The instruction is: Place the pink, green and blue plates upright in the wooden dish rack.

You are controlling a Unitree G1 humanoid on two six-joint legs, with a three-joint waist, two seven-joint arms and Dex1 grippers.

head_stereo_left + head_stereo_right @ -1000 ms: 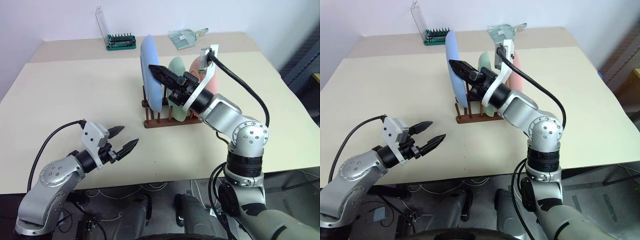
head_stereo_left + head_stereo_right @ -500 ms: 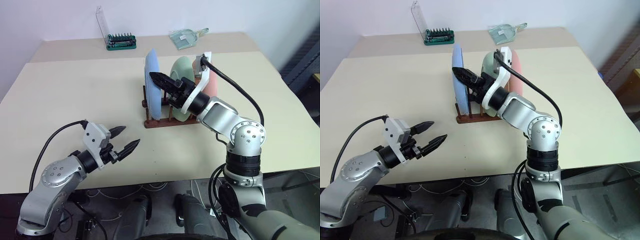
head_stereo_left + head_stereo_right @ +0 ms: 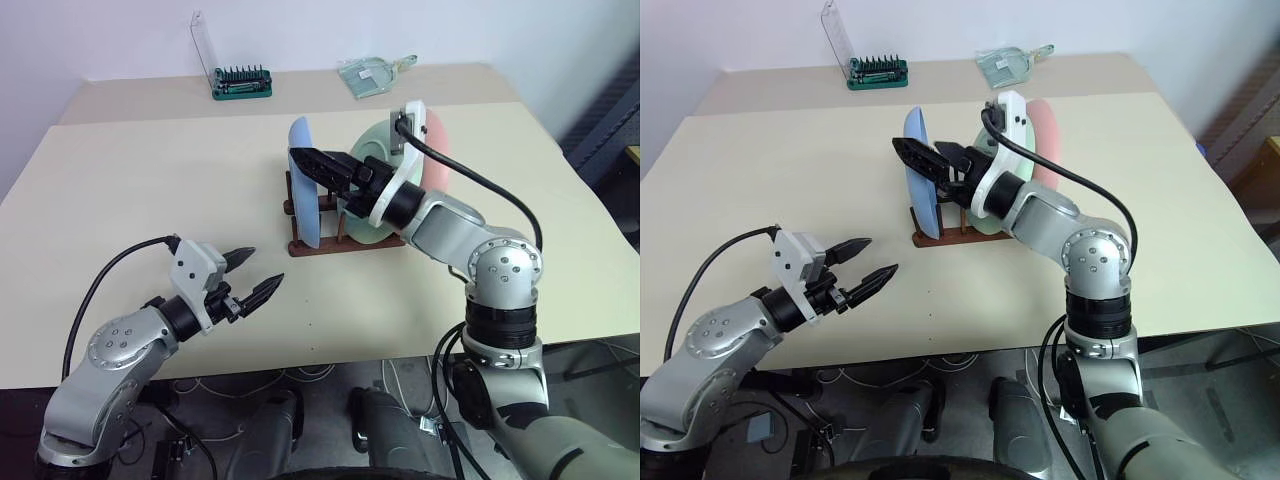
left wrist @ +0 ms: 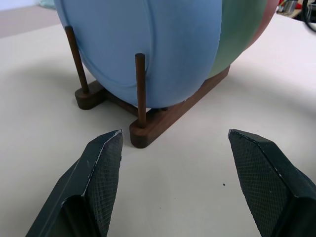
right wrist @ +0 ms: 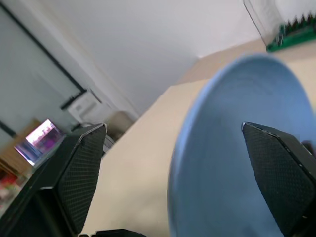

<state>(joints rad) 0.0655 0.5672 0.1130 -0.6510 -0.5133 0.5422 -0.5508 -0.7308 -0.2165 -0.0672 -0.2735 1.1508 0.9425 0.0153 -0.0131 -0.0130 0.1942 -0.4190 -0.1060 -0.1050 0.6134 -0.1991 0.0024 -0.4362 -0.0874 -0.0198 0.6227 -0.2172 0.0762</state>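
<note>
The green plate (image 3: 372,150) and pink plate (image 3: 436,140) stand largely hidden behind the right arm. The blue plate (image 5: 237,148), between the spread jaws, is blurred and cut off.

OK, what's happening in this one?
The robot is loading plates into the wooden dish rack. The blue plate, green plate and pink plate all stand upright in it. The right tool is open around the blue plate's edge. The left tool hovers open over the table, holding nothing.
</note>
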